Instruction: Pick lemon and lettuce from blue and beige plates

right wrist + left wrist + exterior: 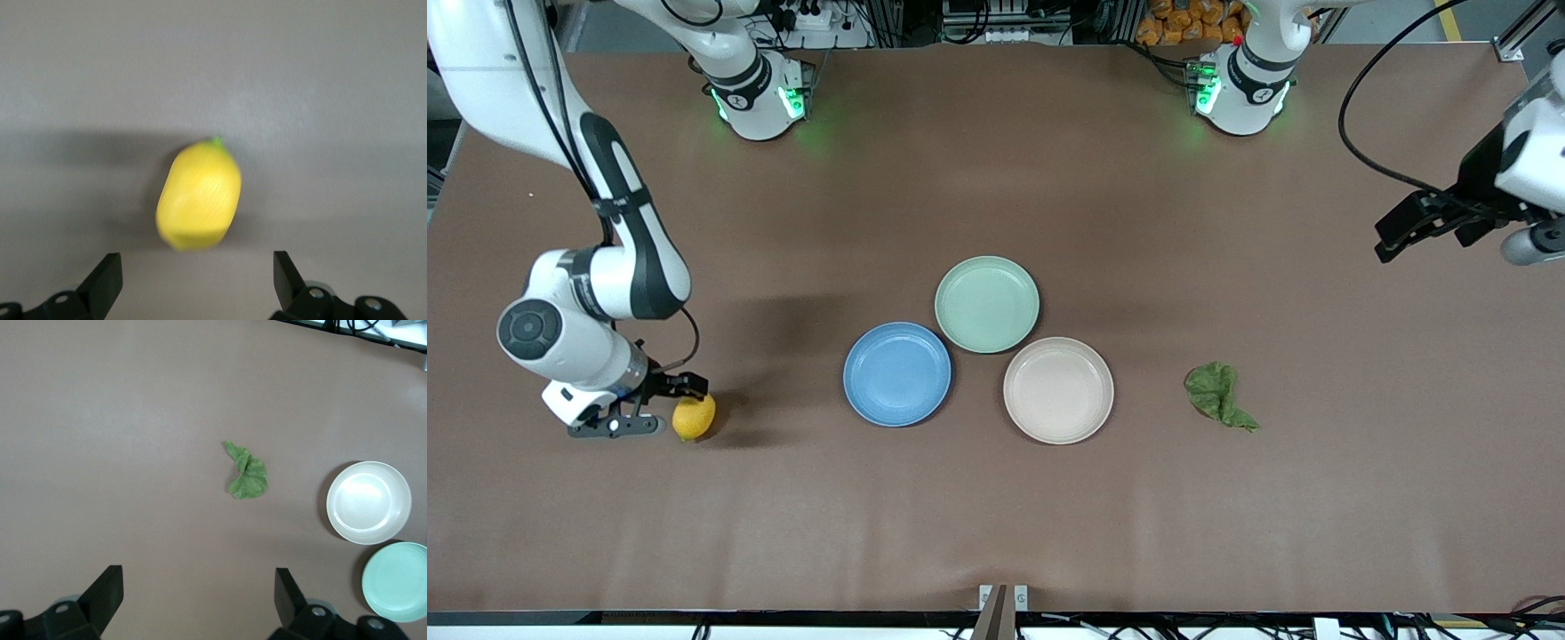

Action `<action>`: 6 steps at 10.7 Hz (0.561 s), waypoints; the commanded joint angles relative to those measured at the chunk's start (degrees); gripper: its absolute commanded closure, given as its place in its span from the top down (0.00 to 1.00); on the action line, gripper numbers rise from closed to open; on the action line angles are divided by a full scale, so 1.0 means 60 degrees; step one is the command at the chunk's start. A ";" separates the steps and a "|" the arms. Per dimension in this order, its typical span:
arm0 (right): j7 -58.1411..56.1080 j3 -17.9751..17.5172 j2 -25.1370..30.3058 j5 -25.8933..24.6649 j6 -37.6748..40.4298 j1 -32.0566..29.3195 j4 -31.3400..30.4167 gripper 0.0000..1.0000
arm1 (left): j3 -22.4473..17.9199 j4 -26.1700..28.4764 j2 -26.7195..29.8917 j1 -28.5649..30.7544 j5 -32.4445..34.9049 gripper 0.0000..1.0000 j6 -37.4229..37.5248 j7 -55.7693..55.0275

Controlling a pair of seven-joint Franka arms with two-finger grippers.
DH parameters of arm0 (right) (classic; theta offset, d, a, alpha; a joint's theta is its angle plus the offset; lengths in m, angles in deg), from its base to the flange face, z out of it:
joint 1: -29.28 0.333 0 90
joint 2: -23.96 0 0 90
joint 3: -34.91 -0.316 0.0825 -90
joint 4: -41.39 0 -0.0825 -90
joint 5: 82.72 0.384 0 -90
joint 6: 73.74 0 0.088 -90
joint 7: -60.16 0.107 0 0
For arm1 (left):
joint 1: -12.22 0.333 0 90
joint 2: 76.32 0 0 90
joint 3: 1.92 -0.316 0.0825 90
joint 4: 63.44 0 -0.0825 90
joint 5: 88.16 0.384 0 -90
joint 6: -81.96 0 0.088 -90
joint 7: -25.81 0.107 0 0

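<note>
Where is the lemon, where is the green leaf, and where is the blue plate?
lemon (694,417), front view, middle of its yellow skin.
lettuce (1214,391), front view, the wide wrinkled part of the leaf.
blue plate (897,373), front view, bare middle of the plate.

Lemon on table by right arm's end; lettuce beside plates.

White arms, black joint bands, black cables, seemingly green-lit bases

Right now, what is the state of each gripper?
Left gripper: open, holding nothing, above the lettuce.
Right gripper: open, beside the lemon, holding nothing.
</note>
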State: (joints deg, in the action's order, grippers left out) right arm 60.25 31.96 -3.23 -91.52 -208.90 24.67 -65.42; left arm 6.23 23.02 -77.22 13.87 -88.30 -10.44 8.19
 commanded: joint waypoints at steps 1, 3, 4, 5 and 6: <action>-0.0029 -0.0182 0.2209 -0.0086 -0.0062 -0.0053 -0.2565 1.00 | 0.0166 0.0238 0.0413 0.0516 -0.0474 1.00 0.0166 0.0681; -0.0014 -0.0183 0.3574 -0.0086 -0.0033 0.0006 -0.3903 1.00 | 0.0384 0.0239 0.0399 0.0748 -0.0430 1.00 0.0371 0.0697; -0.0014 -0.0168 0.3841 -0.0072 0.0257 0.0122 -0.3966 1.00 | 0.0850 0.0224 0.0355 0.1171 -0.0416 1.00 0.0372 0.0697; 0.0000 -0.0124 0.3959 -0.0028 0.0521 0.0312 -0.3879 1.00 | 0.1115 0.0209 0.0297 0.1306 -0.0328 1.00 0.0357 0.0697; 0.0087 -0.0095 0.4149 0.0074 0.0669 0.0488 -0.3791 1.00 | 0.1132 0.0224 0.0267 0.1307 -0.0328 1.00 0.0357 0.0697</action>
State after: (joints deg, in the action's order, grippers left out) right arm 60.25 31.00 18.74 -91.49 -205.93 26.00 -86.95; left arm 11.45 23.72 -76.16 20.05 -89.72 -8.66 11.14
